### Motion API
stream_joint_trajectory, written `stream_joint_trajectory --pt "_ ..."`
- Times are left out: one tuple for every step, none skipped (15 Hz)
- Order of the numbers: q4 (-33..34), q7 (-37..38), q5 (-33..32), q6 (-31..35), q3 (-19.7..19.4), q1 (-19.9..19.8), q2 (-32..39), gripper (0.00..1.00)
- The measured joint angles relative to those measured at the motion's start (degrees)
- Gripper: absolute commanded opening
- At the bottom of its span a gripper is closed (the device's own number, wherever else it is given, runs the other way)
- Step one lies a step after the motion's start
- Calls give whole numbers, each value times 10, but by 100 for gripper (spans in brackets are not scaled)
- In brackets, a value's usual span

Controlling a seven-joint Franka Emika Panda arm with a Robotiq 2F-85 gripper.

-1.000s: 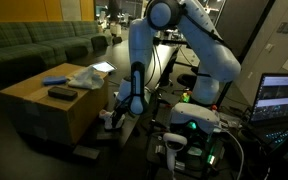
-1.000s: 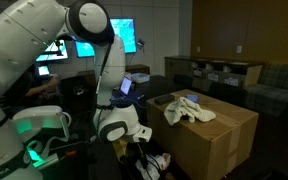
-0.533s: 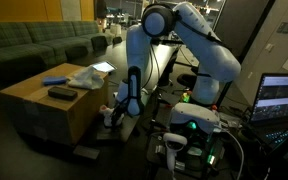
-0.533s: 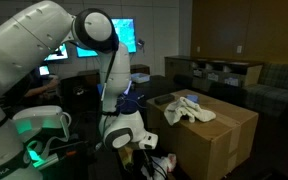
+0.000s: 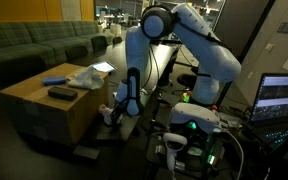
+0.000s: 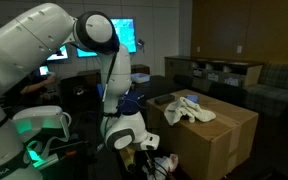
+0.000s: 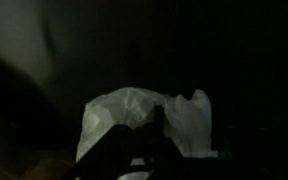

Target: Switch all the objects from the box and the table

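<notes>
A cardboard box [image 5: 39, 108] [image 6: 222, 135] carries a black flat object [image 5: 62, 93], a blue object [image 5: 54, 79] and a crumpled white cloth [image 5: 87, 76] [image 6: 189, 110]. My gripper [image 5: 110, 117] [image 6: 149, 160] hangs low beside the box, near the dark surface below it. In the wrist view a white crumpled thing [image 7: 134, 118] lies right under the gripper [image 7: 134, 150], whose fingers show only as dark shapes over it. The darkness hides whether the jaws pinch it.
A green sofa [image 5: 29, 45] stands behind the box. A lit laptop [image 5: 284, 98] and cables sit beside the robot base [image 5: 194, 125]. Monitors [image 6: 124, 35] glow at the back, and a shelf [image 6: 224, 70] lines the far wall.
The arm has sunk lower beside the box over the last second, bringing the gripper down onto the white thing. In the last half second it has hardly moved.
</notes>
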Motion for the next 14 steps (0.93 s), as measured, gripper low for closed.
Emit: stream_joint_trajectory --pt "-1 -3 0 -2 -3 2 -1 7" --pt "-3 -8 0 -8 -6 5 -4 6" --pt "-6 -16 0 -18 -9 7 -8 4" --pt "-12 -25 -1 -29 -13 8 -15 8" --pt "-21 -35 -3 -47 -16 8 -24 7" --pt "-31 -46 -7 -67 -19 8 -34 9" --pt "-44 -54 -14 -87 -23 8 -47 8" --pt "-59 -61 -21 -103 -28 8 -60 10" --pt "-73 -68 -28 -118 -34 8 -75 9" --pt "-88 -74 -35 -131 -40 8 -91 10" --pt "-103 -79 -42 -140 -48 9 -109 9" --pt "-119 -82 -48 -146 -58 12 -126 8" --pt "-133 -87 -52 -153 -70 17 -144 9" --pt "-147 -89 -56 -158 -85 23 -163 8"
